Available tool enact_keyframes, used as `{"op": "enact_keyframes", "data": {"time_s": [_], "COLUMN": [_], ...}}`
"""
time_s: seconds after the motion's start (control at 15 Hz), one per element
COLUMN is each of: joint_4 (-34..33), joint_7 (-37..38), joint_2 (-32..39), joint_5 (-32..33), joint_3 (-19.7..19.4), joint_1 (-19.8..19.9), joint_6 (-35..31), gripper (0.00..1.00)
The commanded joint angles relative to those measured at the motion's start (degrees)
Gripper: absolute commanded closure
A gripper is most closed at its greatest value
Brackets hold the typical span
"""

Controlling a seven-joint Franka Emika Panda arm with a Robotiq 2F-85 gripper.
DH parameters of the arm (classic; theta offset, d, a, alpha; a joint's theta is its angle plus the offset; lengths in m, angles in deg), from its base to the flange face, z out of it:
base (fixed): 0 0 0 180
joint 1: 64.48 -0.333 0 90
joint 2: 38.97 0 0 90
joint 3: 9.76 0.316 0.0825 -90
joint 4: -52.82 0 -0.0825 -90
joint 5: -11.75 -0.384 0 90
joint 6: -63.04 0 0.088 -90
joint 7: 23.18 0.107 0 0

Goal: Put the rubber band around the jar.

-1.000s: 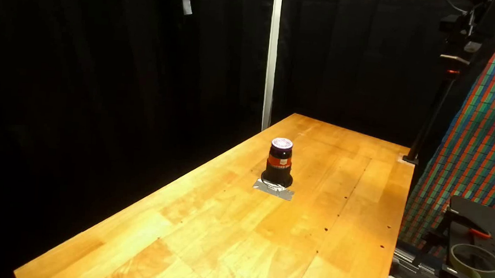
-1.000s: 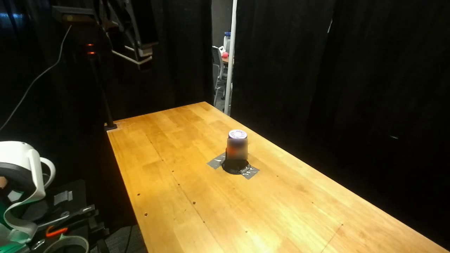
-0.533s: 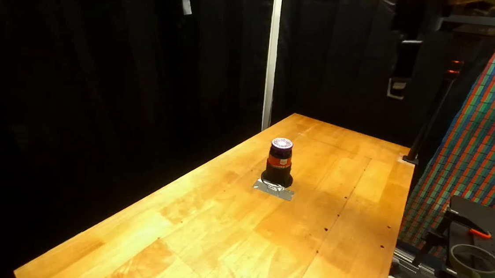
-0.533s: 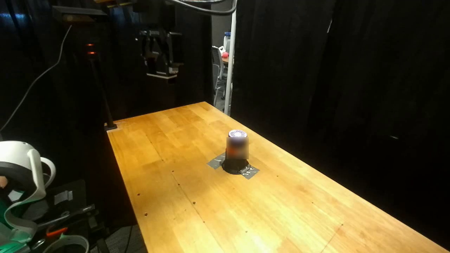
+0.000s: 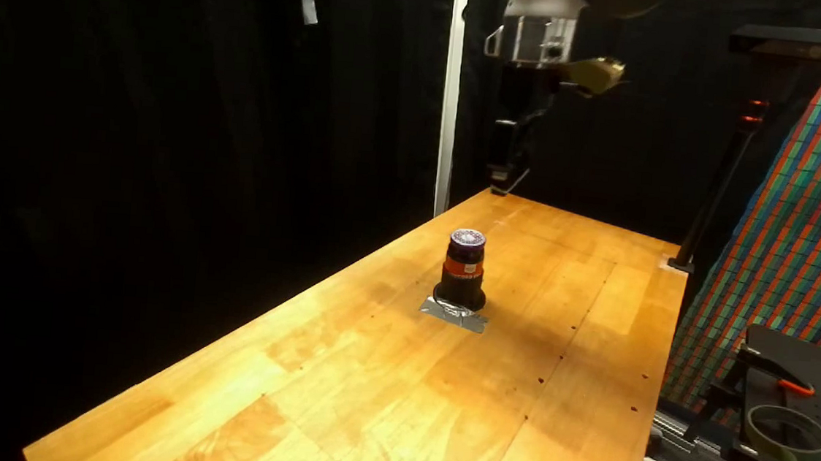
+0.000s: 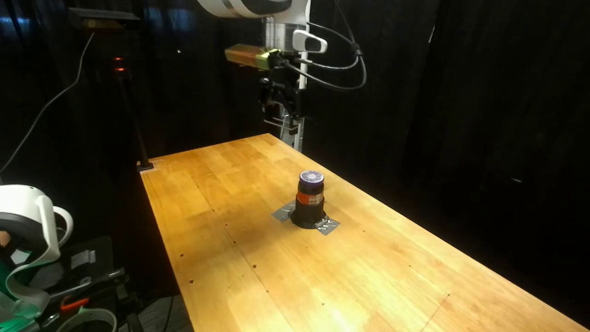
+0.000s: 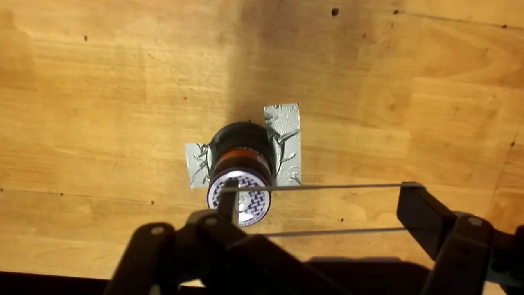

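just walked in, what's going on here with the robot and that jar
A robot arm is holding a rubber band stretched across its open gripper. It hangs above a wooden table, where a dark, orange-labelled jar stands upright with grey tape at its foot. Both exterior views show a gap between gripper and jar, so the band isn't around it yet; looping it on from above is probably the plan.
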Motion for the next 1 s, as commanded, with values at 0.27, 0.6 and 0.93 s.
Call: {"op": "enact_keyframes", "data": {"time_s": [0.27, 0.6, 0.93], "joint_4": [-21.07, -25.63, -25.96], "joint_7": [-3.9, -6.24, -7.53], "joint_2": [20.24, 25.82, 29.23], "joint_5": [-0.45, -1.87, -2.85], "joint_3": [-3.02, -3.35, -3.25], "joint_1": [0.62, 2.17, 3.52], "joint_6": [-0.53, 1.58, 0.86], "gripper": [0.0, 0.0, 0.0]}}
